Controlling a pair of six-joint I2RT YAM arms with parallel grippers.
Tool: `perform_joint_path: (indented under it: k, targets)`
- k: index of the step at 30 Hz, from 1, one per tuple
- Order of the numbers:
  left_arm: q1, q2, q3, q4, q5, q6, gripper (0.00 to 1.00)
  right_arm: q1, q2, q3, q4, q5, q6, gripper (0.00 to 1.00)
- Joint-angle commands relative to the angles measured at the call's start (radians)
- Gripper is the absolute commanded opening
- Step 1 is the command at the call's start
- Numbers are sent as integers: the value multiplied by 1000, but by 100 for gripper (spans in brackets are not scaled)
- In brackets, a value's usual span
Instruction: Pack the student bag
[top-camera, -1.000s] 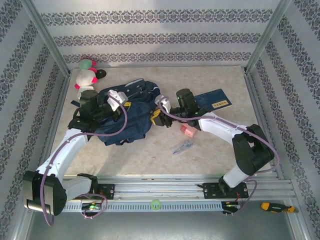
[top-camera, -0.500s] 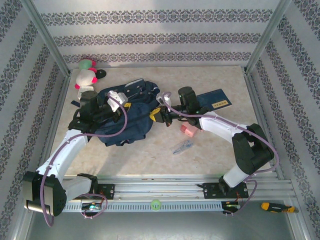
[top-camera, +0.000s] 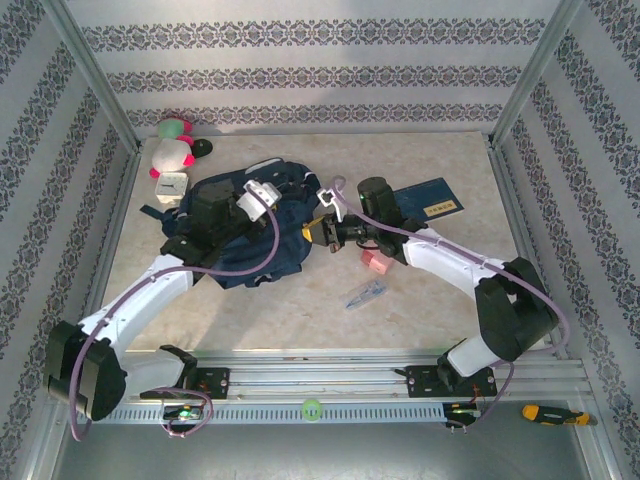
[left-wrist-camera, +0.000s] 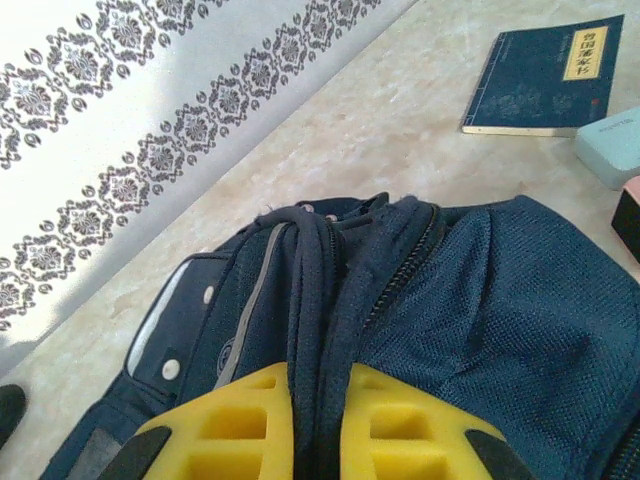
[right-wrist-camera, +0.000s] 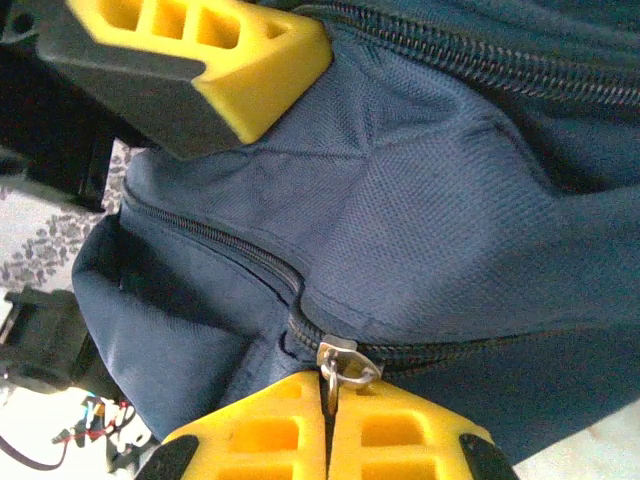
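While the left gripper (left-wrist-camera: 318, 425) pinched the bag's (top-camera: 285, 245) top strap (left-wrist-camera: 310, 290), the right gripper (right-wrist-camera: 326, 425) held the zip pull (right-wrist-camera: 338, 360) tight.

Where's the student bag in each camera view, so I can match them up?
Top external: student bag left of centre, between the arms.
Left wrist: bag across the lower half, handle between the yellow left fingers.
Right wrist: bag across the frame, zip pull in the right fingers.
Shared landmark: left fingers, upper left in right wrist.
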Motion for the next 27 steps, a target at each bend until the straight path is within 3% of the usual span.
perform_joint_path:
  k: [1, 4, 10, 16, 19, 22, 27]
  targets:
    - [-29, 53, 29, 85, -179, -116, 0, 52, -51, -24, -32, -1, 198, 0]
    - [-67, 87, 26, 119, -166, -153, 0, 65, -29, -35, -34, 14, 344, 0]
    - [-100, 130, 23, 170, -74, -252, 0, 52, -10, -56, -56, 76, 474, 0]
    - [-109, 129, -11, 108, -41, -134, 0, -52, -44, 6, -342, 151, 345, 0]
    - [-108, 121, -45, 82, 50, -88, 0, -86, -39, 67, -498, 235, 246, 0]
    - [-109, 128, -66, 81, 122, -112, 0, -79, -10, 111, -575, 263, 192, 0]
    - [-109, 166, -94, 185, 133, -232, 0, -2, 31, 127, -542, 213, 198, 0]
